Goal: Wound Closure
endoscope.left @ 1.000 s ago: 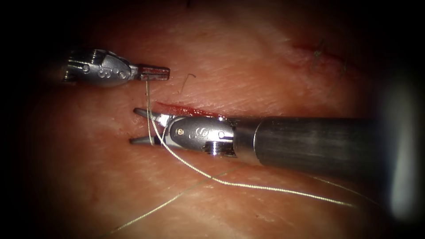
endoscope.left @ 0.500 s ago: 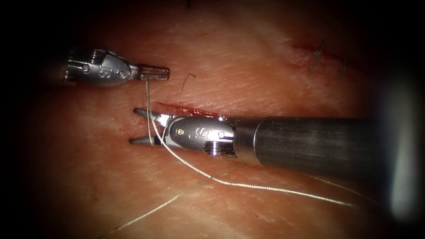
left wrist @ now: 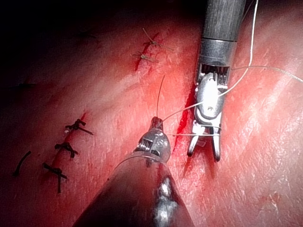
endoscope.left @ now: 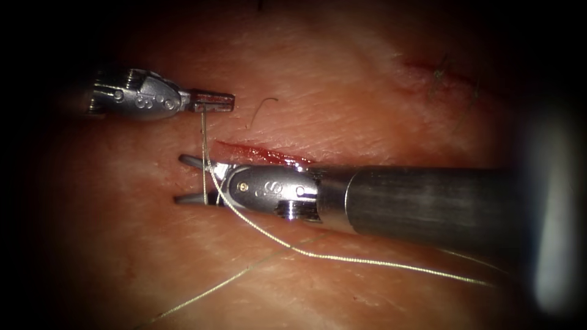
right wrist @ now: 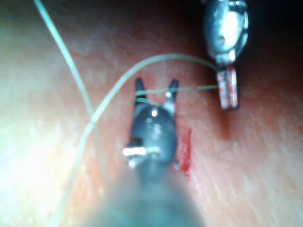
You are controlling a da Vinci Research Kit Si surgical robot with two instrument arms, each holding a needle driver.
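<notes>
Both tools: left tool (endoscope.left: 211,101) fingers stay clamped on thread (endoscope.left: 203,146); right tool (endoscope.left: 188,181), fingers spread, edged left.

Endoscope light pools on the middle of the tissue (endoscope.left: 342,91); the frame's edges and corners sink into darkness, with a pale glare at the right edge. Highlights glint off my right claw (endoscope.left: 178,179) and left claw (endoscope.left: 231,101). My right shaft shadows the tissue below it.

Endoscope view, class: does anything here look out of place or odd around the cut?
Nothing stands out. The left tool is shut on the thread, which runs down between the open jaws of the right tool. Red fluid lines the cut in the tissue.
</notes>
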